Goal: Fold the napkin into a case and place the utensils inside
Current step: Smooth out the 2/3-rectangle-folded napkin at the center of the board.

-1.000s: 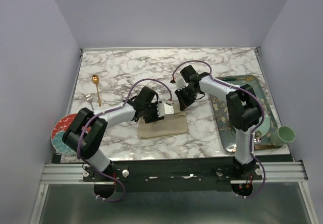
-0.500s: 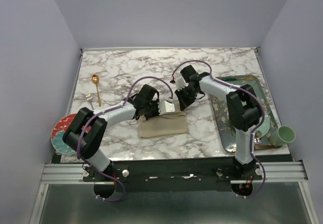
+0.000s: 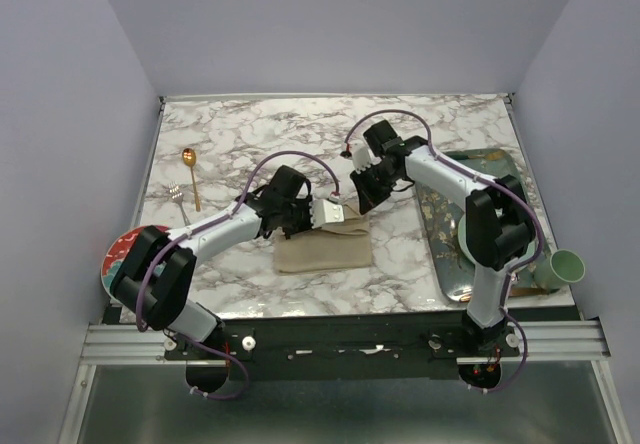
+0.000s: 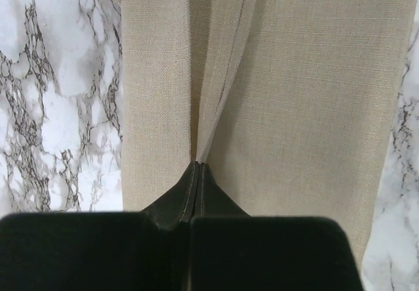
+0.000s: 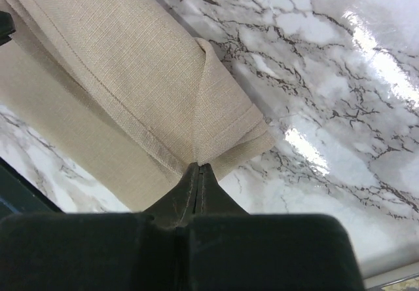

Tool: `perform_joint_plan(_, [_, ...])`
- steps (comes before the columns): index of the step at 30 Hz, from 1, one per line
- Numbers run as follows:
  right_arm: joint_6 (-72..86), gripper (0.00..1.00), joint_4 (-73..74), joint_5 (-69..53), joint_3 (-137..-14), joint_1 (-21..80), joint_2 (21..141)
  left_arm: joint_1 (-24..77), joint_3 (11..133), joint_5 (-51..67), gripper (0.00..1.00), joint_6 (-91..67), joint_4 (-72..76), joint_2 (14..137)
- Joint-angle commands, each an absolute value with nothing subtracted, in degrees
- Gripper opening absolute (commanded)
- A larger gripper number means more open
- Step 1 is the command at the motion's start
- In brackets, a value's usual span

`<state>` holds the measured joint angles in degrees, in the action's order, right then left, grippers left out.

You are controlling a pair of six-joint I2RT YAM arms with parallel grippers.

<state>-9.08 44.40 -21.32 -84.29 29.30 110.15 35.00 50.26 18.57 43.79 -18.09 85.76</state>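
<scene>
Top view: the napkin (image 3: pixel 322 246) lies as a folded oblong on the marble table (image 3: pixel 260 134), just below the centre of the frame. The left gripper (image 3: pixel 338 218) and the right gripper (image 3: pixel 352 208) meet at its upper edge, close beside each other. The spoon (image 3: pixel 189 164) and the fork (image 3: pixel 178 195) lie in the upper left of the frame, well apart from the napkin, untouched. A plate (image 3: pixel 116 264) sits at the lower left, and a tray (image 3: pixel 448 264) and a cup (image 3: pixel 565 265) at the right. Left wrist view: the left gripper (image 4: pixel 198 167) has its jaws closed tight on a raised ridge of cloth, which runs up the frame from the fingertips. The napkin (image 4: pixel 301 75) spreads flat on both sides of that ridge. Right wrist view: the right gripper (image 5: pixel 198 167) has its jaws closed on a hemmed corner of the napkin (image 5: pixel 124 55), where the cloth is drawn up into a small peak. More cloth layers lie beneath, towards the left of the frame. Judgement: the step in hand is the folding, with 2 pinches set on the upper layer. No finished pocket shows, and step 2, loading the spoon and fork, has not begun. The next move calls for both arms to carry the pinched layer together, at equal height and tension. If 1 side leads, the fold is likely to skew or drag the layers below.
</scene>
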Motion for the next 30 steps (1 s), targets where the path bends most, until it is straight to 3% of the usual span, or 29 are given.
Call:
perform_joint_plan(1, [-9.32,0.00,47.99,-23.20,-84.03,29.62,108.20,35.59,51.42,21.53,0.00,41.84,-21.35,83.15])
perform_joint_plan(9, [-8.35,0.01,46.76,-23.56,-79.28,31.02,107.66,37.61,49.22,21.36,0.00,40.26,-21.97,82.97])
perform_joint_plan(24, [-5.27,0.01,44.56,-16.44,-79.97,31.91,118.38,38.41,46.67,19.51,0.01,35.69,-21.88,89.73])
perform_joint_plan(26, [-5.36,0.01,45.08,-15.39,-82.87,31.91,119.70,36.74,46.93,19.95,0.06,32.53,-22.15,90.26])
perform_joint_plan(30, [-7.20,0.01,45.35,-13.80,-88.76,31.91,122.86,32.44,48.25,21.79,0.30,29.53,-21.53,89.66])
